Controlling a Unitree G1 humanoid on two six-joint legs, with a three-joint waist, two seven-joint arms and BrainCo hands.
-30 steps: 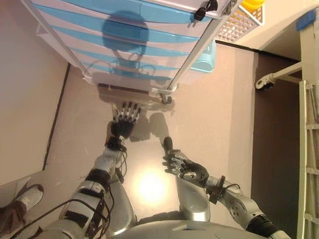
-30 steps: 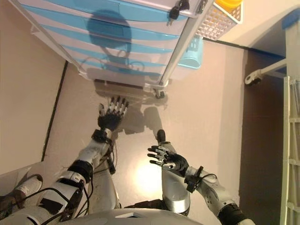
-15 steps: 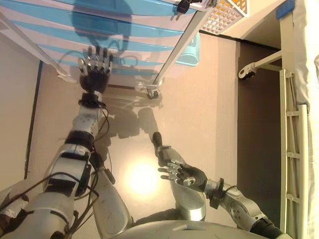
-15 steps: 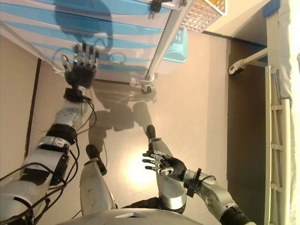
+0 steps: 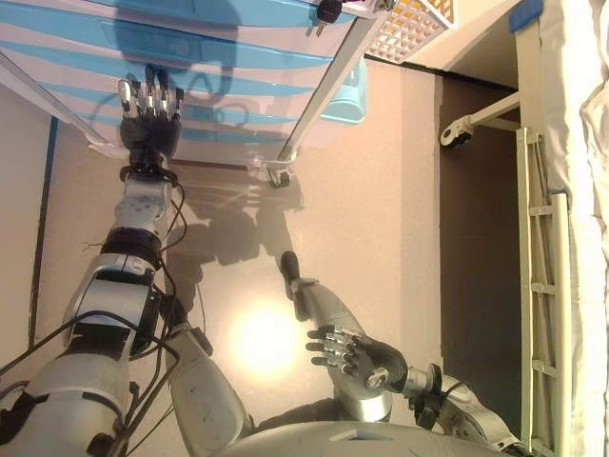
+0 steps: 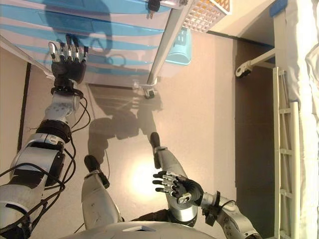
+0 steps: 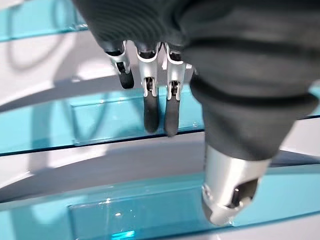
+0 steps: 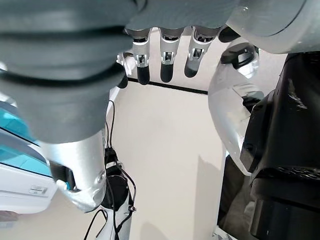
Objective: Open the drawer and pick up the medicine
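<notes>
A white drawer cabinet (image 5: 238, 57) with blue translucent drawer fronts stands at the top of the eye views, all drawers closed. My left hand (image 5: 147, 119) is open, fingers straight, reaching up against the lower drawer fronts. In the left wrist view its fingertips (image 7: 150, 112) are close to the lip of a blue drawer front (image 7: 100, 127). My right hand (image 5: 357, 352) is open and empty, low over the floor, far from the cabinet. No medicine is in view.
Keys (image 5: 328, 11) hang from the cabinet's top edge. A white lattice basket (image 5: 409, 24) and a light blue bin (image 5: 347, 95) stand beside the cabinet. A bed frame with a castor (image 5: 457, 133) and white rails (image 5: 542, 286) runs along the right.
My left arm has stretched out from the floor in front of the cabinet up to the drawer fronts. My right hand has risen slightly. The camera has shifted.
</notes>
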